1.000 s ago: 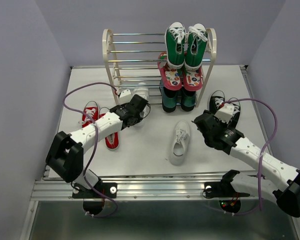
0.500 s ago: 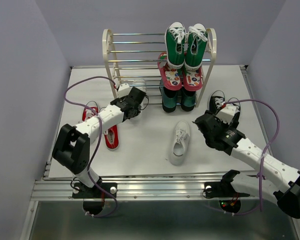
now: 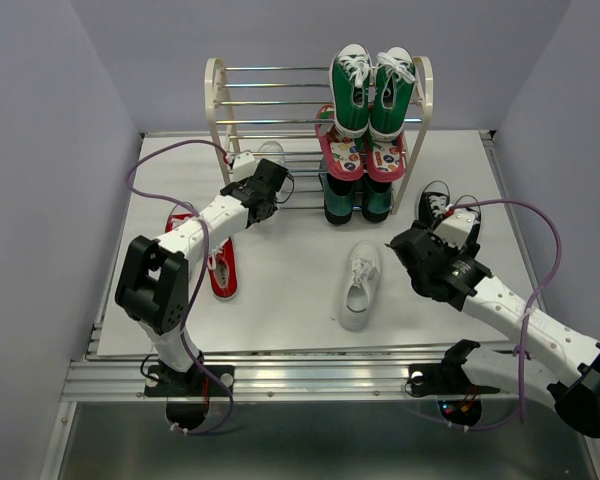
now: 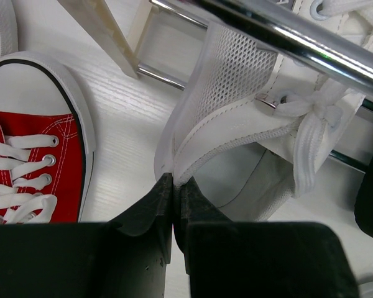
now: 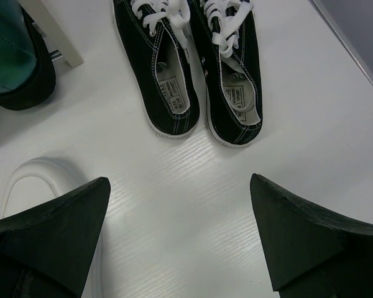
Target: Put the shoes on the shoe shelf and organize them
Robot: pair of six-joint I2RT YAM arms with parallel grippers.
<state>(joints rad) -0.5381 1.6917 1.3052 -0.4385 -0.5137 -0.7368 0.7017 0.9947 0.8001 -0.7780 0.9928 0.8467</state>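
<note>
Presently the left gripper [image 4: 174,186], clamped on a white shoe [image 4: 236,124], is at the shelf [image 3: 217,110]; next, seat it; the right gripper [image 5: 179,186] gapes.

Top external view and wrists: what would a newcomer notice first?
The green high-tops standing on the top tier of the shoe shelf, right side. Then the left hand pinching a white sneaker by its heel at the shelf's lower rods, and the right hand open, facing the black pair.
</note>
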